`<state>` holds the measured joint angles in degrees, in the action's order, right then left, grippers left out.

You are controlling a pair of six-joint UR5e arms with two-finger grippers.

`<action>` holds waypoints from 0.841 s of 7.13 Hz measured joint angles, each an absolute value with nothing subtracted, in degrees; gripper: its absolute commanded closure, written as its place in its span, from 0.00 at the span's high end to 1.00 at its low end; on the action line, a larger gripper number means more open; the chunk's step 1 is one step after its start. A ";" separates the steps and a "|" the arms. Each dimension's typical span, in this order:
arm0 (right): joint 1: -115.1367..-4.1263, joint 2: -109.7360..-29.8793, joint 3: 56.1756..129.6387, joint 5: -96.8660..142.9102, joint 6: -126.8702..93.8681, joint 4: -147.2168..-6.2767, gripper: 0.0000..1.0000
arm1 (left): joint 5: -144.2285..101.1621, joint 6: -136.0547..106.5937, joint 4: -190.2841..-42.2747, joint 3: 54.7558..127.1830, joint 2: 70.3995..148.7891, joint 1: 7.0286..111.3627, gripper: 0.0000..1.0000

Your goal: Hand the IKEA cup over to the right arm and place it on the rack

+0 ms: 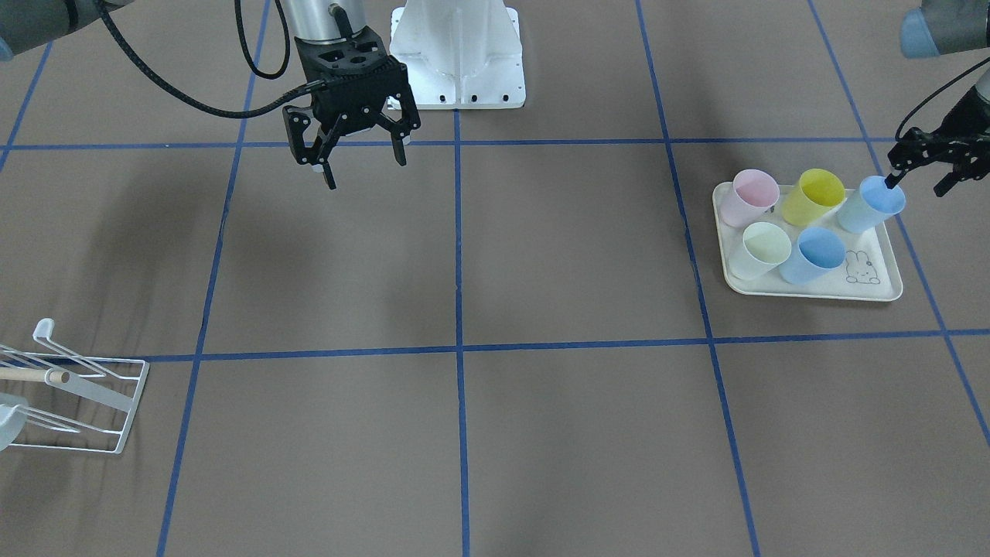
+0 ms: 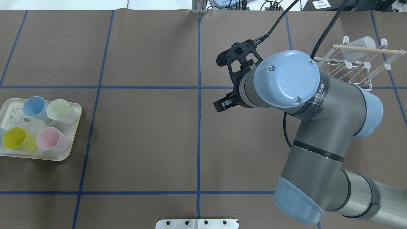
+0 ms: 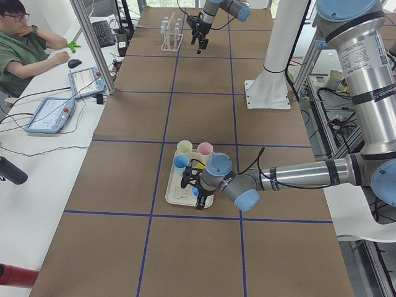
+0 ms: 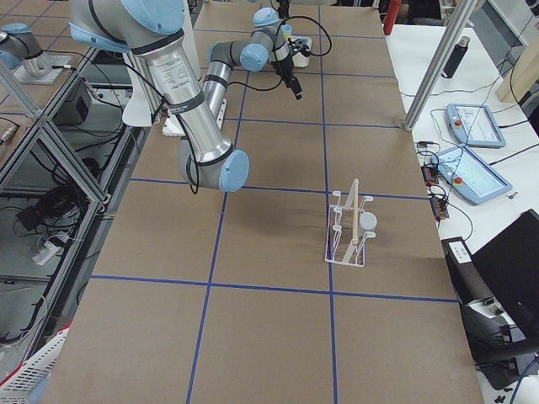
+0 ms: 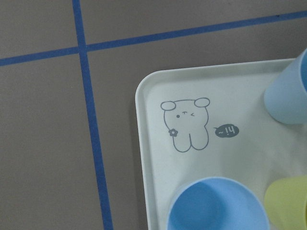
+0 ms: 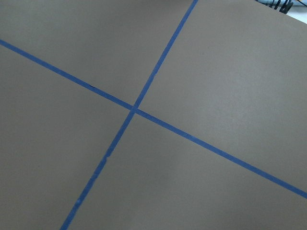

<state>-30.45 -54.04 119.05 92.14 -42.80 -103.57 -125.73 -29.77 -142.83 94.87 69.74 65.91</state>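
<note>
Cups stand five to a cream tray point(image 1: 812, 292) at the left arm's end of the worktop point(image 1: 541, 255). The pale blue IKEA cup point(image 1: 872, 207) is upright at the tray's corner toward the robot, with four other cups point(image 1: 812, 195) close beside it. Left claw point(image 1: 918, 188) hovers at that cup with its jaws spread wide. One finger point(image 1: 896, 179) dips just inside the rim and the other hangs outside the wall, clear of it (whether the inner finger touches the plastic I cannot tell). Nothing is gripped. Right claw point(image 1: 366, 172) hangs above the worktop near the robot's base, released and empty, jaws well apart. Rack point(image 1: 93, 387) sits well apart at the opposite end, a pale cup point(image 2: 359, 46) resting among its prongs
</note>
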 measured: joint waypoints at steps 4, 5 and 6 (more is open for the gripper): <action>-30.24 -54.44 118.98 91.53 -42.80 -103.54 0.99 | -125.98 -29.79 -142.81 94.59 70.21 64.58 0.33; -30.07 -54.47 118.95 91.06 -42.80 -103.54 0.99 | -125.97 -29.79 -142.77 94.39 70.40 64.55 0.28; -29.95 -54.49 118.93 90.78 -42.80 -103.54 0.99 | -125.95 -29.79 -142.75 94.16 70.60 64.52 0.26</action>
